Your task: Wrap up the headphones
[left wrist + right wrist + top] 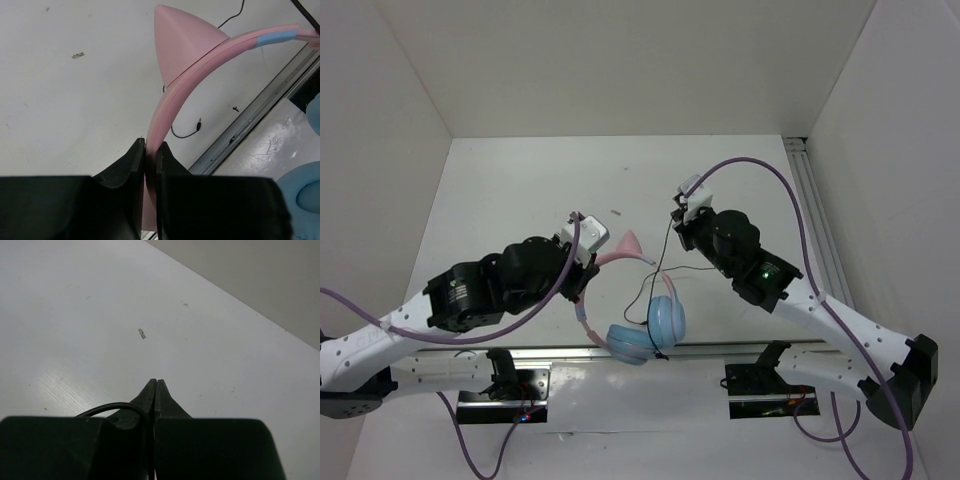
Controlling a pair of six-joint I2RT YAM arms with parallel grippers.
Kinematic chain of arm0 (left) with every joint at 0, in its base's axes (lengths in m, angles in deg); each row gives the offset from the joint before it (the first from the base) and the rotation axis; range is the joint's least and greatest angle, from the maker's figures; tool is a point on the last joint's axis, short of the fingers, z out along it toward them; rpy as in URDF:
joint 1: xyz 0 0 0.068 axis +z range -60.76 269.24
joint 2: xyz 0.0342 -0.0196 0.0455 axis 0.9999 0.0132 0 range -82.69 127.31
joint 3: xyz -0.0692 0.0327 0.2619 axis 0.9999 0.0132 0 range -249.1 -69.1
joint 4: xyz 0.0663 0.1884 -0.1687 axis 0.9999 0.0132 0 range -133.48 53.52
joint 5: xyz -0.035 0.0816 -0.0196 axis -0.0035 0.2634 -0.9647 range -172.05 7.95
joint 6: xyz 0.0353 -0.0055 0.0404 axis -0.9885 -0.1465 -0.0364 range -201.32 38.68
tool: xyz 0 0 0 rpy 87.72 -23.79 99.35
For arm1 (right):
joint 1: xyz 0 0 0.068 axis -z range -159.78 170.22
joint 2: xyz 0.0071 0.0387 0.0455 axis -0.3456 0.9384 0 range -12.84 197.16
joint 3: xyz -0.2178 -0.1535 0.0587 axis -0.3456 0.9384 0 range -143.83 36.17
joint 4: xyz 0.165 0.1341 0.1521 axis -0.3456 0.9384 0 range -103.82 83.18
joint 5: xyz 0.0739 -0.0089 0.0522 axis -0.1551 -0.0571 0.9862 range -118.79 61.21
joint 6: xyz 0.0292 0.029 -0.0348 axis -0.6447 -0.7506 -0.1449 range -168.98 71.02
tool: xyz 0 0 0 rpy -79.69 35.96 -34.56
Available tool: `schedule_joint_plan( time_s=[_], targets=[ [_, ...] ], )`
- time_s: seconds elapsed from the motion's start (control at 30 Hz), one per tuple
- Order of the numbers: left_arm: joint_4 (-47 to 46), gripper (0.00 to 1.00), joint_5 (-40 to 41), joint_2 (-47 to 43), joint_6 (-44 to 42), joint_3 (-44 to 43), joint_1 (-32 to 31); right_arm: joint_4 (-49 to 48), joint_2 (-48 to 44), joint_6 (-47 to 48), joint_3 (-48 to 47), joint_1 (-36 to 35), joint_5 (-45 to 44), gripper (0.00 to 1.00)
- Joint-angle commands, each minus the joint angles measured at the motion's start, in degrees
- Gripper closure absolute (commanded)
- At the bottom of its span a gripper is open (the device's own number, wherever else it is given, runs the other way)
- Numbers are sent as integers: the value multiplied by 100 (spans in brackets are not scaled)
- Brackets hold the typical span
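Observation:
The headphones hang above the table's near edge, with two light blue ear cups (667,318) low and the pink headband (616,258) arching up. My left gripper (587,270) is shut on the headband, which runs up between its jaws in the left wrist view (200,65), past a cat-ear point (180,35). One ear cup (302,200) shows at the lower right there. The thin black cord (660,262) runs from the cups up to my right gripper (676,218), which is shut on it. In the right wrist view the cord (115,406) loops beside the closed gripper (156,382). The cord's plug end (199,121) lies on the table.
An aluminium rail (740,348) runs along the table's near edge and shows in the left wrist view (255,112). Another rail (815,210) lines the right side. White walls enclose the table. A small scrap (617,212) lies mid-table.

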Motion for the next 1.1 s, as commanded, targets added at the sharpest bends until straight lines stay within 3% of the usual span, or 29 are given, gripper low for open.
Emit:
schedule_joint_plan(
  time_s=[0.0, 0.37, 0.77, 1.07],
  targets=[
    [-332, 100, -105, -234, 263, -442, -36, -667, -6, -285, 160, 196, 209, 100],
    [-506, 100, 1223, -418, 1194, -962, -36, -1563, -120, -681, 890, 197, 1060, 100],
    [-1280, 100, 1883, -287, 2600, -1164, -36, -4147, 2, -1453, 2085, 197, 2607, 100],
    [-1580, 100, 3208, -287, 4023, -812, -36, -6212, 494, -2509, 2578, 66, 3794, 100]
  ],
)
